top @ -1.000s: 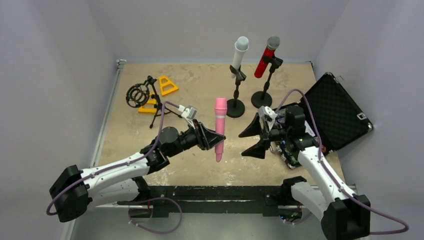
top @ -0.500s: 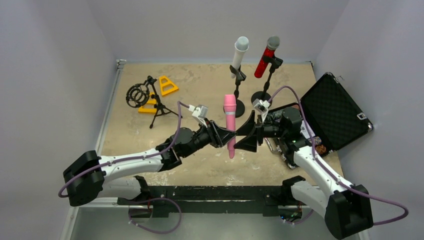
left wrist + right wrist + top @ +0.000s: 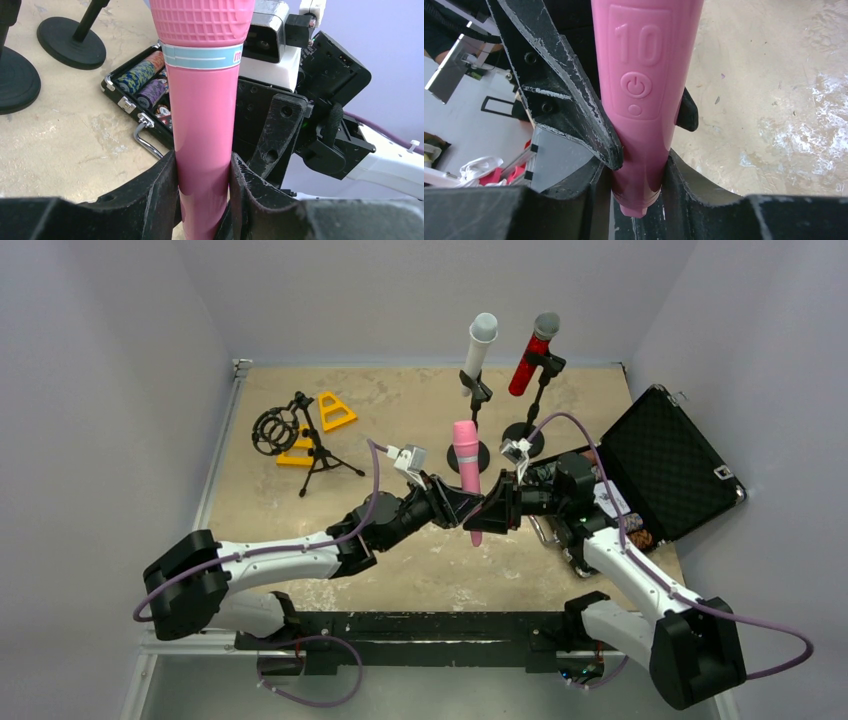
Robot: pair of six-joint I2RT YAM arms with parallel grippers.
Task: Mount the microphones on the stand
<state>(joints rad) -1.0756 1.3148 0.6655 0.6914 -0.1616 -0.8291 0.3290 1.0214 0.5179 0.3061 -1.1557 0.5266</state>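
Note:
The pink microphone (image 3: 467, 480) stands upright in the air at mid table, head up. My left gripper (image 3: 460, 508) is shut on its shaft (image 3: 202, 125) from the left. My right gripper (image 3: 484, 514) comes from the right, its jaws closed round the lower end (image 3: 644, 100) just below the left fingers. A white microphone (image 3: 480, 345) sits in the clip of a round-base stand (image 3: 476, 390) at the back. A glittery red microphone (image 3: 532, 355) sits in a second stand (image 3: 522, 437) beside it.
A black tripod stand with a ring mount (image 3: 300, 440) and two yellow triangular pieces (image 3: 335, 410) are at the back left. An open black case (image 3: 670, 465) with poker chips (image 3: 142, 82) lies on the right, under my right arm.
My left arm carried the pink microphone right and farther back. My right gripper moved left to meet it and closed from wide open onto its lower end.

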